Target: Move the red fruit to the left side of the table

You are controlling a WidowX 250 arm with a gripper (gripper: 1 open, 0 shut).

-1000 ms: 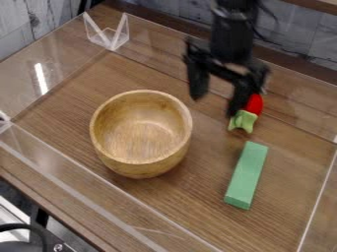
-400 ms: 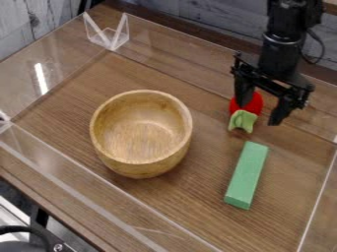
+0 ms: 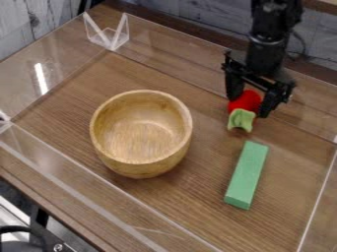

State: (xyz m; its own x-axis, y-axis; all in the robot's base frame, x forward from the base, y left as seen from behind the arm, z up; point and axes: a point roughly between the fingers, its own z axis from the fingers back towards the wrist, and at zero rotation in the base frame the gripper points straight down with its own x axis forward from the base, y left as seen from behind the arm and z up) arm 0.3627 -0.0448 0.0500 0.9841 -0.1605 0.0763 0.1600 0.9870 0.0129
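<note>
Shifted leftward in the frame since the earlier view, the tool stands with its jaws spread around the red strawberry. The strawberry lies on the table, up and to the right of the wooden bowl and above the green block in the frame.

Brown wood-grain tabletop with low clear walls, holding a round light wooden bowl, a long green block and a red toy strawberry with a green cap.
</note>
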